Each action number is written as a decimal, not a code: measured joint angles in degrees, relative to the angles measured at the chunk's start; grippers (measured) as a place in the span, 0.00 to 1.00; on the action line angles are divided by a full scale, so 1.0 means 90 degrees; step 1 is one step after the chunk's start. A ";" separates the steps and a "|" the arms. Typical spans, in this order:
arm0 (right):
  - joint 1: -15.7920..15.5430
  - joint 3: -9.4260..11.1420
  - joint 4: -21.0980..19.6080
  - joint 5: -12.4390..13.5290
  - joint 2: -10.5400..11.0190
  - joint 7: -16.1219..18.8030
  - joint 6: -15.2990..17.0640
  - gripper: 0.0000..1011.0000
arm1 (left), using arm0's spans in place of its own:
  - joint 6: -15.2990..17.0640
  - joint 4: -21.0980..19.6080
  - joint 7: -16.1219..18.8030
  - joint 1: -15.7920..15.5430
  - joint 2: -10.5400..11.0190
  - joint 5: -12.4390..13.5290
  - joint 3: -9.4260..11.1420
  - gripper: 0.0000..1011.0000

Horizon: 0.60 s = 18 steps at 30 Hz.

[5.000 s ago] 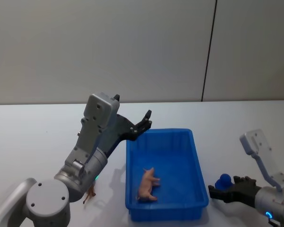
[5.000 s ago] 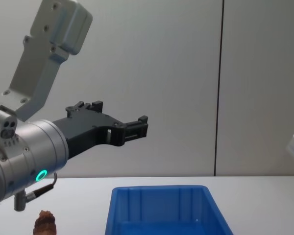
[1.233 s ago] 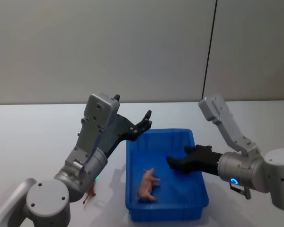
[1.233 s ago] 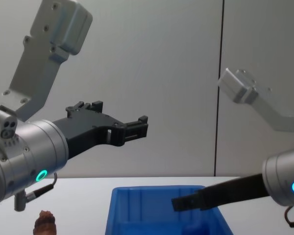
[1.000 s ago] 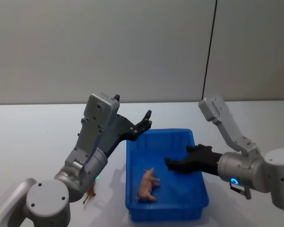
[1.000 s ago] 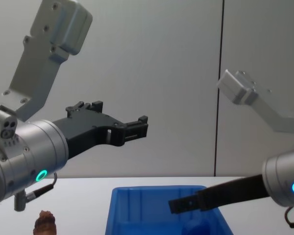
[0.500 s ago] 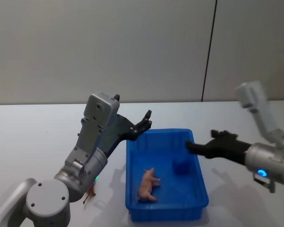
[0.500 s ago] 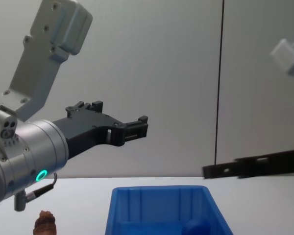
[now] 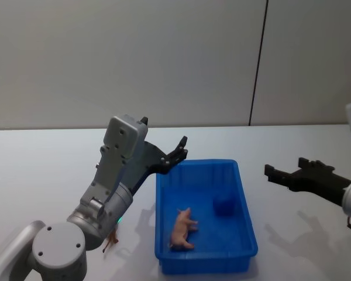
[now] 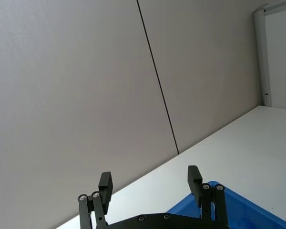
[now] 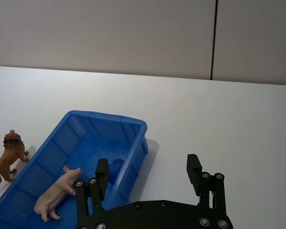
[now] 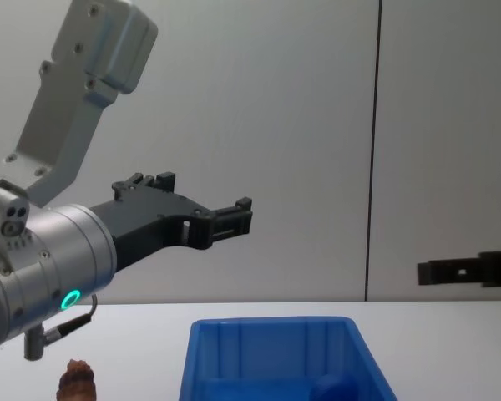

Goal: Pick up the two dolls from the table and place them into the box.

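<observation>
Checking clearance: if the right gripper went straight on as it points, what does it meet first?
Probably the blue box: the right gripper is tilted down, aimed left at the box's right side and rim. Depth is unclear.

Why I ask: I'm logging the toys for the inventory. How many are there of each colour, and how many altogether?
Pink pig: 1, in the blue box
Blue toy: 1, in the box
Brown lion: 1, on the table beside the box
Total: 3
</observation>
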 joint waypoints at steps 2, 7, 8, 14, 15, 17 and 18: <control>-0.0034 0.0034 -0.0031 0.0059 0.0025 -0.0037 -0.0009 0.99 | 0.0000 0.0000 -0.0001 0.0000 0.0000 0.0000 0.0000 0.99; -0.0125 0.0127 -0.0109 0.0215 0.0091 -0.0133 -0.0035 0.99 | -0.0023 0.0000 -0.0004 -0.0006 -0.0006 0.0002 -0.0009 0.99; -0.0125 0.0127 -0.0109 0.0215 0.0091 -0.0133 -0.0035 0.99 | -0.0036 0.0000 -0.0005 -0.0008 -0.0006 0.0004 -0.0012 0.99; -0.0199 0.0203 -0.0172 0.0342 0.0146 -0.0217 -0.0053 0.99 | -0.0050 -0.0058 -0.0005 -0.0028 0.0013 -0.0003 -0.0076 0.99; -0.0205 0.0209 -0.0179 0.0352 0.0150 -0.0225 -0.0054 0.99 | 0.0002 -0.0095 -0.0001 -0.0024 0.0034 -0.0030 -0.0098 0.99; -0.0221 0.0223 -0.0191 0.0380 0.0161 -0.0243 -0.0059 0.99 | 0.0068 -0.0150 0.0008 -0.0007 0.0064 -0.0063 -0.0123 0.99; -0.0226 0.0228 -0.0194 0.0387 0.0164 -0.0248 -0.0060 0.99 | 0.0161 -0.0206 0.0023 0.0013 0.0097 -0.0111 -0.0147 0.99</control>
